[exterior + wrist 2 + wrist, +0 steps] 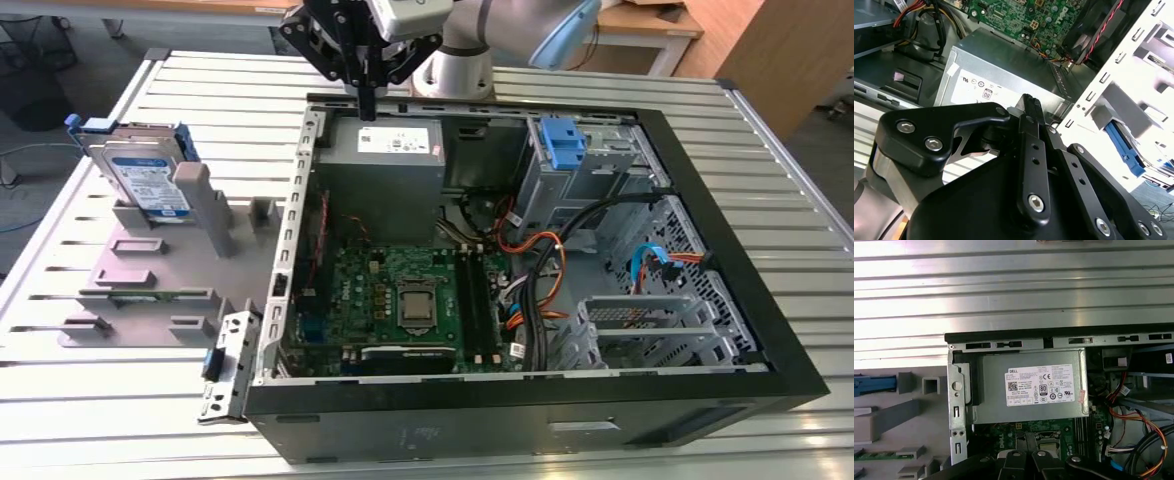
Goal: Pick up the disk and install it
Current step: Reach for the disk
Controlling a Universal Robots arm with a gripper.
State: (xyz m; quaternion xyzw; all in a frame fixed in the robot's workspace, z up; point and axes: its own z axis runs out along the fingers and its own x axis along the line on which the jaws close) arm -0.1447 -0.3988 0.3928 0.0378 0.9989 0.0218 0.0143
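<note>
1. Status: the jaws are pressed together and hold nothing. They hang over the power-supply box (387, 145) at the far corner of the open case (534, 400). The disk is not yet gripped, so the step in hand is judged to be the reach and pick.
2. Locate the disk (140, 170). It stands on edge in the grey holder (147, 270) on the table (200, 80), outside the case towards the exterior view's left and well apart from the jaws. Its label faces the exterior camera, and blue rails run along its edges.
3. Keep the travel above the case wall, because a low sideways pass would risk striking the rim.
4. Spread the jaws fully before descending. As they are, pressed together, they would land on the disk's top edge.
5. Pinch across the two flat metal faces, not the blue rails, which are plastic and likely to flex or slip.
6. Mind the tall grey post (198, 200) just beside the disk and leave room for the near finger.
7. Centre the grip along the top edge, then draw straight up. A tilted pull would likely bind the disk in its slot.
</note>
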